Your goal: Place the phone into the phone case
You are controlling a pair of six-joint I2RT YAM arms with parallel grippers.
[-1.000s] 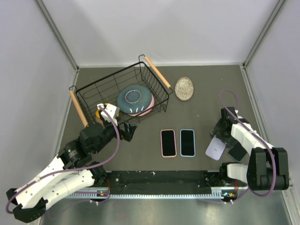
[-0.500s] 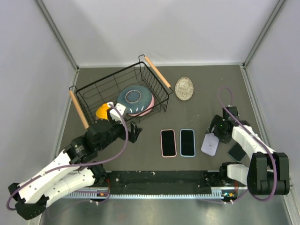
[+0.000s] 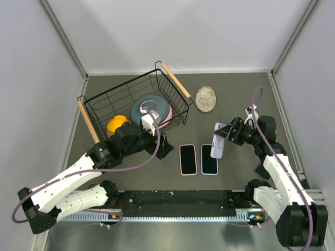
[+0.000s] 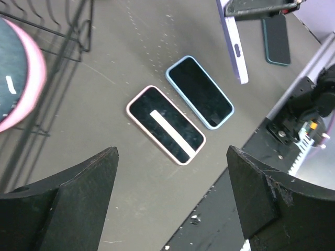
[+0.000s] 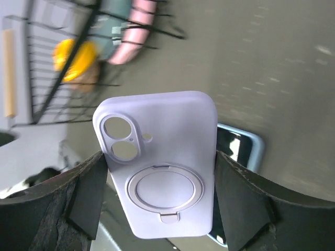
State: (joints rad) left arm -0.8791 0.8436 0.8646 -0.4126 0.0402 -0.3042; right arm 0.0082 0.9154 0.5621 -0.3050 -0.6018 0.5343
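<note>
The right pincer (image 3: 225, 133) pinches the lilac case (image 5: 162, 151) over the blue phone (image 4: 200, 91), while the left pincer (image 4: 170, 180) hangs spread wide.

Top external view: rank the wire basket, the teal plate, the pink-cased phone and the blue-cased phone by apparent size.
1. wire basket
2. teal plate, inside the basket
3. pink-cased phone and blue-cased phone: these look alike, and the lilac case covers the blue one's top, so they are not ranked.

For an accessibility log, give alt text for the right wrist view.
A lilac phone case, ring stand facing the camera, is held in the right pincer in front of a blue-cased phone on the table, wire basket blurred beyond.
</note>
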